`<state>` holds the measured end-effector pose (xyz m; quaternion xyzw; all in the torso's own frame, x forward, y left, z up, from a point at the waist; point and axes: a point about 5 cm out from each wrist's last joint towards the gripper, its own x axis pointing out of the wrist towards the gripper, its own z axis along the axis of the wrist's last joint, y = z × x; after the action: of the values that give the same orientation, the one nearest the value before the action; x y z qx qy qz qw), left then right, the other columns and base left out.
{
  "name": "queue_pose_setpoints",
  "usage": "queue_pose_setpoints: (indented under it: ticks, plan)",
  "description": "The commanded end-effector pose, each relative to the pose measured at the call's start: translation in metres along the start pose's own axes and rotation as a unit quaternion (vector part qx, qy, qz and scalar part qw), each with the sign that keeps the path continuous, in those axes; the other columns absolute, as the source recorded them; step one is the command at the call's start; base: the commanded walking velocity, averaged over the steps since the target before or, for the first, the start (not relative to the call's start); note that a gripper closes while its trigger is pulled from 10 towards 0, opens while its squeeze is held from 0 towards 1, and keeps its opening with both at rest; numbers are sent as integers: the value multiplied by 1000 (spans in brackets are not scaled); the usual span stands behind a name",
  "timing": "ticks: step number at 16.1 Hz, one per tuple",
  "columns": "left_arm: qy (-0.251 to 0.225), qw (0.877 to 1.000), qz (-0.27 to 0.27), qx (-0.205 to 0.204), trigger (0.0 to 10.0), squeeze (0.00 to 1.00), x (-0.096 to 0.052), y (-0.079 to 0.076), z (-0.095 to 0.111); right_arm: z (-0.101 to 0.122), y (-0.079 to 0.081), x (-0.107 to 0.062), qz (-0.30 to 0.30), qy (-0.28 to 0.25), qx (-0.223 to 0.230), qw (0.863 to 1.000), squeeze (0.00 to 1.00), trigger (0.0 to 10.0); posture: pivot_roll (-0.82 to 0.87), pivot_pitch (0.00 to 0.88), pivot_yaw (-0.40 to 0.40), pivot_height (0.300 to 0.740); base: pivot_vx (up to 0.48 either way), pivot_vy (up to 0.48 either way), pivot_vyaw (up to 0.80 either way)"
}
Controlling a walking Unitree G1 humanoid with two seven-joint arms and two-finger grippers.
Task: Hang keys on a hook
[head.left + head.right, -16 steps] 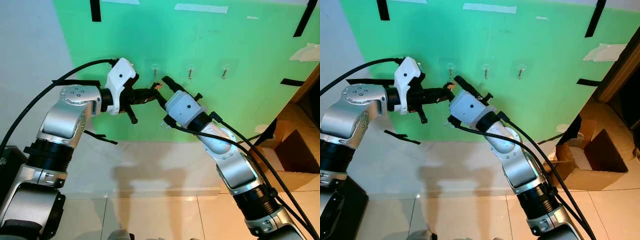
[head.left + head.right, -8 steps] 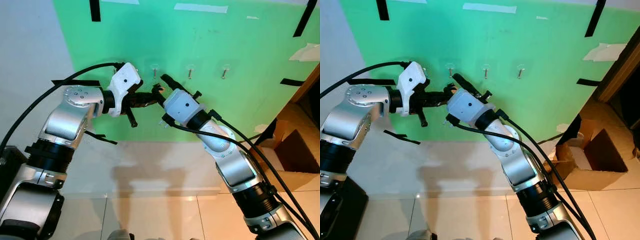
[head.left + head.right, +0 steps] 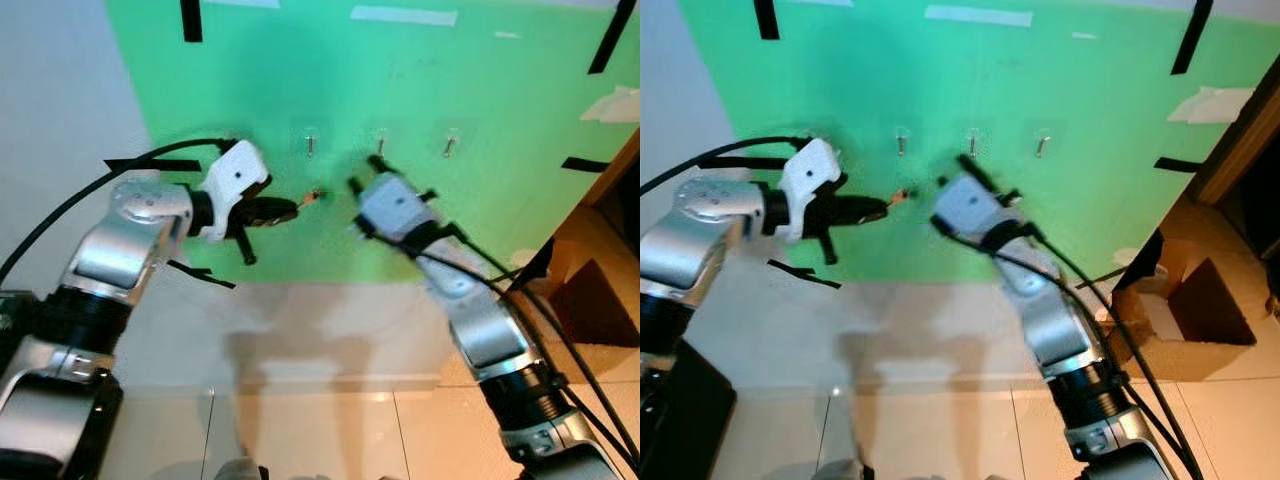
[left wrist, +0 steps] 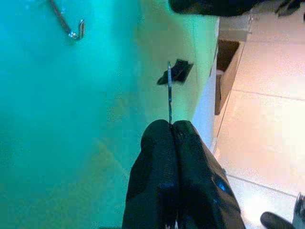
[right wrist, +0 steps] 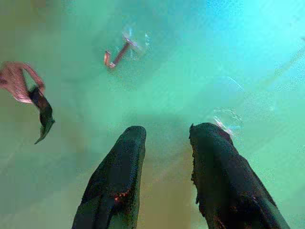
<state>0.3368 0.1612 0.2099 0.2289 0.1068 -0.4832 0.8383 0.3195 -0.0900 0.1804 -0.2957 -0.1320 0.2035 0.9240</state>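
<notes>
Home interior: green wall (image 3: 400, 90), tiled floor (image 3: 330, 430)

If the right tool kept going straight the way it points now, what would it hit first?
Most likely the green wall. The right tool is open with nothing between its fingers, and bare green surface lies ahead between two hooks. How near the wall is cannot be told.

Both silver arms are smeared by motion blur across the middle of the head views. The small coppery key (image 3: 314, 196) at the left gripper's black fingertips (image 4: 170, 130) is too small and soft to make out, edge-on as a thin sliver in the left wrist view. The brown cardboard box (image 3: 1185, 320) is cut by the right edge.
</notes>
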Motion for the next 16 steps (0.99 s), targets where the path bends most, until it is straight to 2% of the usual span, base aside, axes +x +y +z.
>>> queue_pose_setpoints:
  ticks: [1,5,7,8,11,13,16]
  plan:
    - [4,1000,-2,11,10000,0,-2,0,2,-4,-1,-3,-2,9,7,1000,0,10000,46,0,-42,740,0,0,0]
    - [61,997,3,38,10000,0,-22,12,-11,-6,16,-14,33,10,23,999,0,10000,48,0,-27,740,0,0,0]
    - [102,992,10,70,10000,0,-42,25,-10,-4,33,-22,89,5,51,995,0,10000,49,0,-17,740,0,0,0]
    - [119,989,34,84,10000,0,-56,38,-6,0,44,-28,126,-3,81,989,0,10000,49,0,-14,740,0,0,0]
    - [126,982,94,103,10000,0,-76,62,5,11,52,-33,159,-27,131,978,0,10000,52,0,-10,740,0,0,0]
    - [123,981,107,108,10000,0,-80,68,8,16,55,-35,179,-36,148,972,0,10000,53,0,-10,740,0,0,0]
    - [114,981,108,113,10000,0,-78,72,10,18,55,-36,188,-38,155,969,0,10000,53,0,-10,740,0,0,0]
